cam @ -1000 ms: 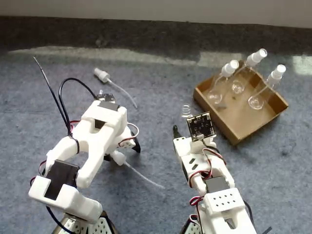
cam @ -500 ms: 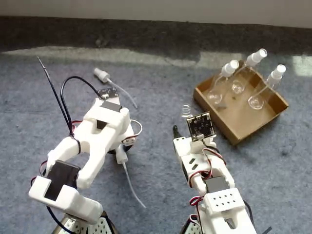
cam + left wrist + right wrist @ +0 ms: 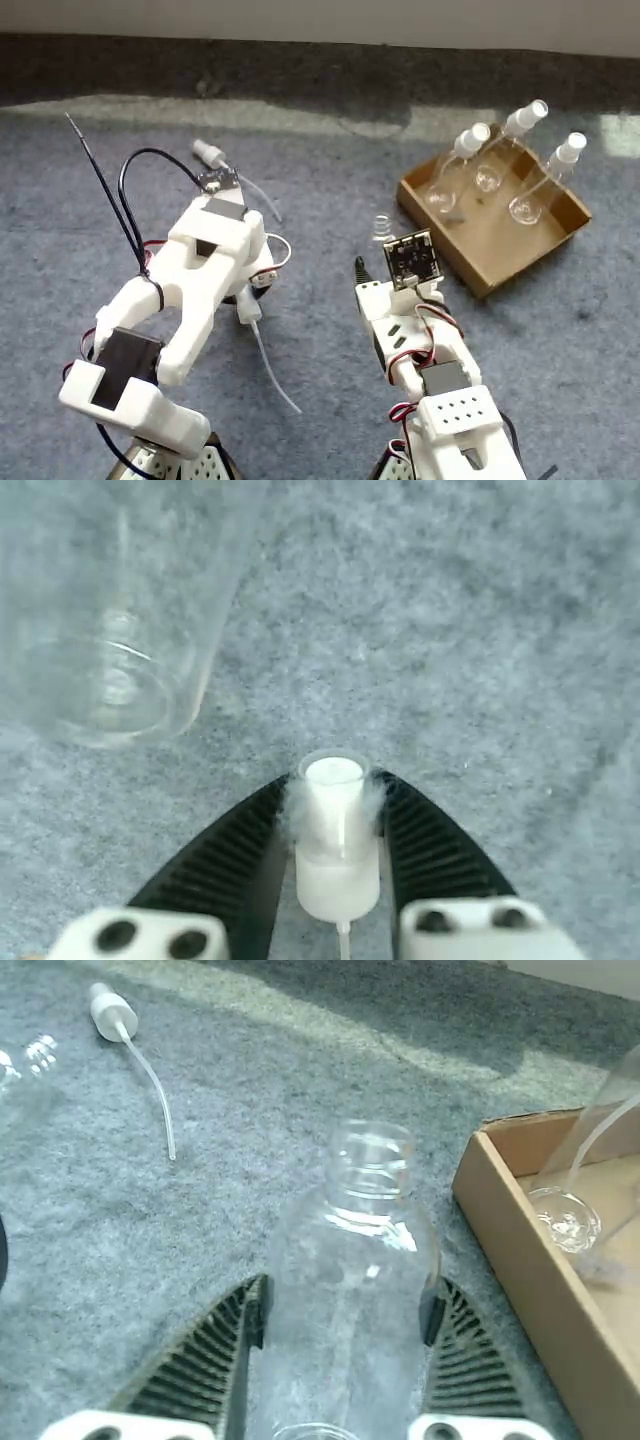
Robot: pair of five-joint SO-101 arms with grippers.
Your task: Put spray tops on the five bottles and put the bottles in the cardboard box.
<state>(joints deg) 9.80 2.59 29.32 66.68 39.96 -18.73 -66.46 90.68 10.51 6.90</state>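
on the grey carpet [image 3: 330, 150], left side: left gripper [image 3: 335, 785] is clamped on a white spray top [image 3: 335, 855], a finger pressed against each side of it, cap end pointing away from the wrist camera. its thin dip tube [image 3: 275, 375] trails over the carpet toward the near edge in the high view. just past the held top there's a clear second bottle [image 3: 120, 610], close to the camera and blurred, can't tell if it touches anything.

right gripper [image 3: 345, 1305] grips an uncapped bottle [image 3: 355, 1220] around its body, neck open and pointing away from the wrist, held beside the near wall of the cardboard box [image 3: 500, 262].

inside the box, three capped bottles [image 3: 505, 150] lean against the far wall, white tops sticking out over the rim.

a loose spray top [image 3: 210, 155] lies on the carpet beyond the left arm, tube curving out from it, well apart from the box.
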